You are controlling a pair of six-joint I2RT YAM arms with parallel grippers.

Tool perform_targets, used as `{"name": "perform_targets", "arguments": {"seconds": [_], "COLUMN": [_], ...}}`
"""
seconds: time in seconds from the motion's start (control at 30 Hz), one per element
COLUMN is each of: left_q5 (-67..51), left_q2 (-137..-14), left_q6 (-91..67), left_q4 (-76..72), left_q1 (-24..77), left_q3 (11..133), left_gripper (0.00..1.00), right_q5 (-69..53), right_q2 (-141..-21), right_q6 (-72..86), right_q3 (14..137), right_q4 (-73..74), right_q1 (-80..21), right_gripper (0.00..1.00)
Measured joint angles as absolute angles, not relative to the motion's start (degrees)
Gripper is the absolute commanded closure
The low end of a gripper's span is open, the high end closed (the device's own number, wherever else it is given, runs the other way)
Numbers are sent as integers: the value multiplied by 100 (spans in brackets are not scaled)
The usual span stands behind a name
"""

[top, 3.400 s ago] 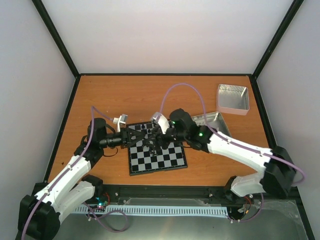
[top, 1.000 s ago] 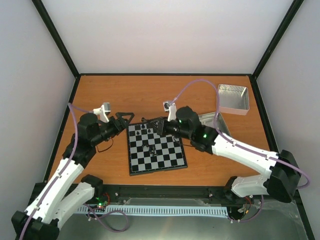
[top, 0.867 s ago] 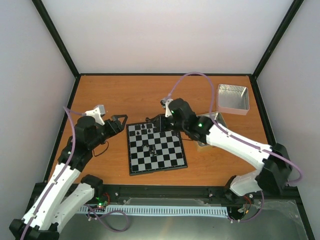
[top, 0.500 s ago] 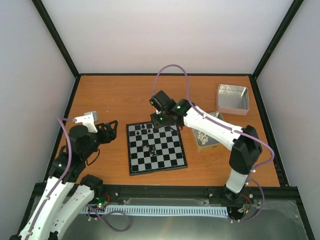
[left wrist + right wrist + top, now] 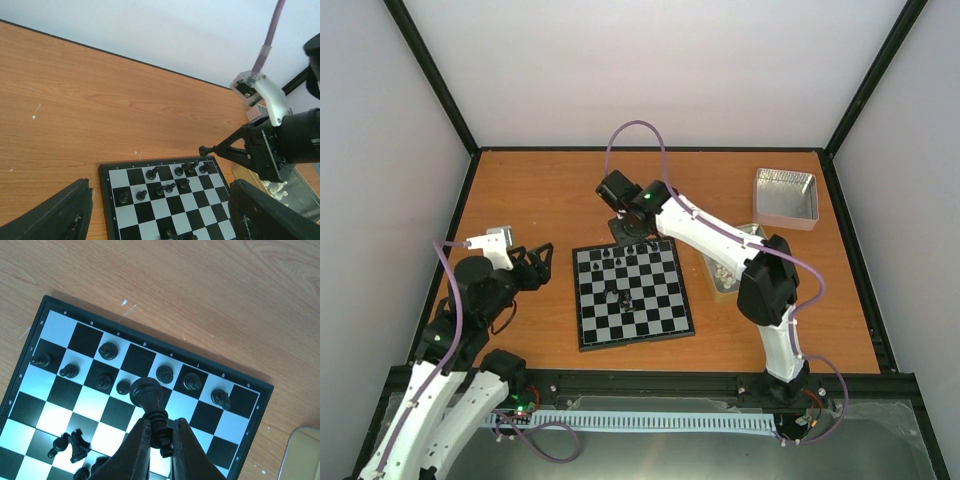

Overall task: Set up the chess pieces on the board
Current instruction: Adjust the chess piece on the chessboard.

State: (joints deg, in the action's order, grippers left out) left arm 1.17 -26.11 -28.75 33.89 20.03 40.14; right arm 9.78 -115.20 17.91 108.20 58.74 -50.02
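The board (image 5: 660, 310) lies in the middle of the table. Several black chess pieces (image 5: 611, 258) stand on its two far rows, and a few more (image 5: 620, 296) sit near its centre, some toppled (image 5: 75, 442). My right gripper (image 5: 625, 230) hovers over the board's far edge, shut on a black chess piece (image 5: 147, 395) whose round end sticks out past the fingertips. My left gripper (image 5: 542, 266) is open and empty, off the board's left side. In the left wrist view the board (image 5: 135, 176) shows between its fingers (image 5: 65, 215).
A shallow metal tin (image 5: 730, 270) holding cream-white pieces lies just right of the board. A second tin (image 5: 786, 195) stands at the back right. The right arm stretches over the first tin. Bare wood lies behind and left of the board.
The right arm has swung left and back, carrying its piece to the board's far edge. The left arm has pulled away from the board to the left, jaws a little wider.
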Motion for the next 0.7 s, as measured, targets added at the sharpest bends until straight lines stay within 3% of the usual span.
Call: {"name": "perform_targets", "arguments": {"seconds": [0.7], "left_q5": [357], "left_q2": [-2414], "left_q6": [-2873], "left_q4": [3387], "left_q1": [2003], "left_q3": [4001], "left_gripper": [25], "right_q5": [1610], "right_q2": [-12551], "right_q6": [1678], "right_q3": [11695], "right_q4": [6379], "right_q1": [-5068], "right_gripper": [97]}}
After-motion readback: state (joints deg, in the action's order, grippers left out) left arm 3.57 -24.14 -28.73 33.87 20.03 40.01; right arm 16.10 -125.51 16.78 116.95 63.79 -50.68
